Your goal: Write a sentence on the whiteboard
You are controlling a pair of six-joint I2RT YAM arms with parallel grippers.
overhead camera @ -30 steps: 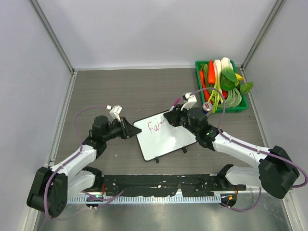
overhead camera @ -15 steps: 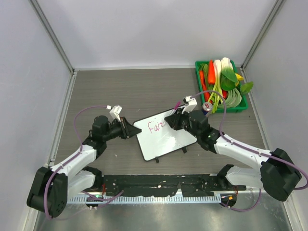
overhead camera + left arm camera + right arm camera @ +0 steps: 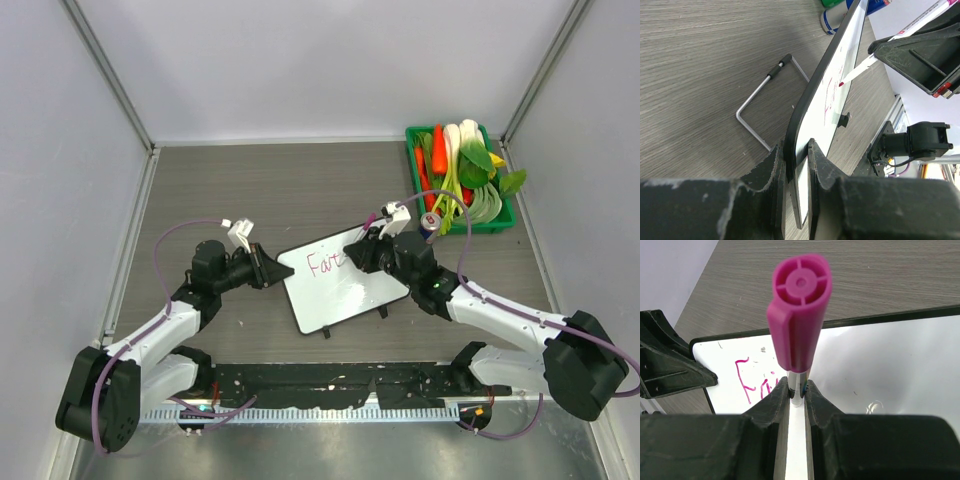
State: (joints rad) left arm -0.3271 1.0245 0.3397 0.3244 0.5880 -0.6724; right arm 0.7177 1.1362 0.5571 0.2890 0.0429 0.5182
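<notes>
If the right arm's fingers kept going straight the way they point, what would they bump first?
The pink marker held in the right fingers leads, so its tip would meet the whiteboard first, beside the pink letters. It looks at or nearly on the board.

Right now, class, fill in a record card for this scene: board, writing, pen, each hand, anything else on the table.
whiteboard: between the two arms
writing: few pink letters, starting with F
marker: pink, tip at the board
left hand: shut on the whiteboard's edge
right hand: shut on the marker
also: green tray of vegetables, far right
</notes>
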